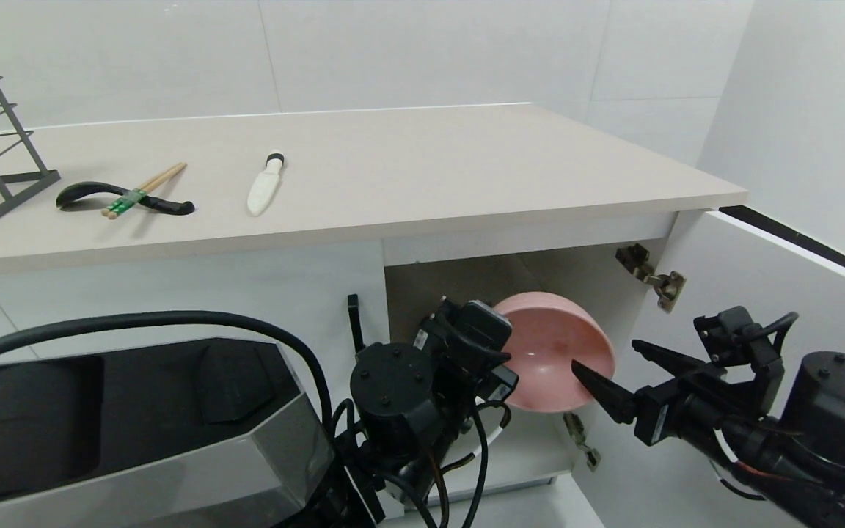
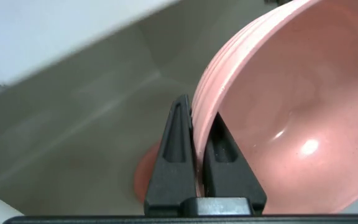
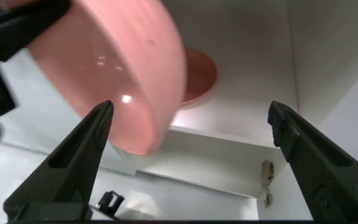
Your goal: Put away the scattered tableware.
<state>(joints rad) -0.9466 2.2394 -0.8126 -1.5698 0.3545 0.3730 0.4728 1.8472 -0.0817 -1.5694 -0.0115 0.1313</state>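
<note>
So my left gripper (image 2: pixel 199 118) is clamped on the rim of the pink bowl (image 1: pixel 554 359) at the open cupboard (image 1: pixel 466 271) mouth, my right gripper (image 1: pixel 604 358) gaping beside it, perhaps a pink plate (image 3: pixel 199 74) already inside, while spoon (image 1: pixel 85 192), chopsticks (image 1: pixel 151 185) and knife (image 1: pixel 265 187) wait far left on the counter (image 1: pixel 430 161).

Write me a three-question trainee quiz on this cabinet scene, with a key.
1. True or false: the right gripper is shut on the pink bowl.
2. Where does the left gripper clamp the bowl? A) on its rim B) under its base C) nowhere, it is open
3. Fill in: on the countertop lie a black spoon, a white utensil and a pair of ____.

Key: 1 false, it is open beside the bowl; 2 A; 3 chopsticks.
</note>
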